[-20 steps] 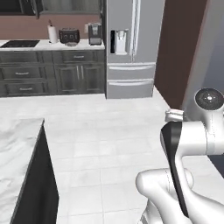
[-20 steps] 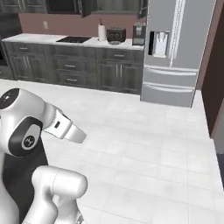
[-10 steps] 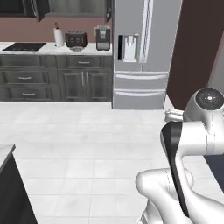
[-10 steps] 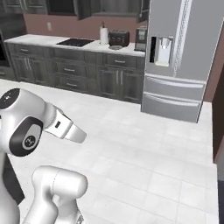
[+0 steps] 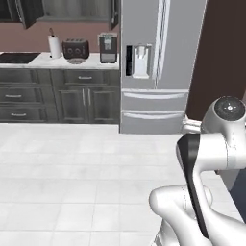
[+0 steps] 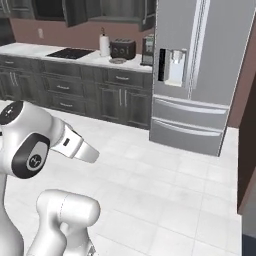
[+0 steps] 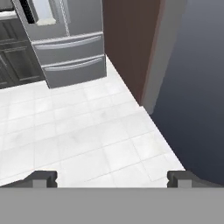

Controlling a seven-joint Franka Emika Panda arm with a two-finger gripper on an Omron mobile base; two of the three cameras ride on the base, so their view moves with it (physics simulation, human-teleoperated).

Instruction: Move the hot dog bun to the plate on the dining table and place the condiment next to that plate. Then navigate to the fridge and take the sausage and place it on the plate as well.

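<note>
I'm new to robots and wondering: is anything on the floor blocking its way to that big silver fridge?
Nothing visible does. The white tiled floor lies bare up to the stainless steel fridge, whose doors are shut. The open, empty gripper points over floor tiles toward its lower drawers.

The arm (image 5: 202, 187) is folded close over its base: in the left base view a dark-banded link rises from a rounded white lower joint to a round joint cap at the top, and in the right base view its white upper link (image 6: 75, 145) juts forward and slightly downward. The gripper (image 7: 112, 177) points down and forward, its two dark fingertips (image 7: 41, 178) spread wide apart with nothing between them.
</note>
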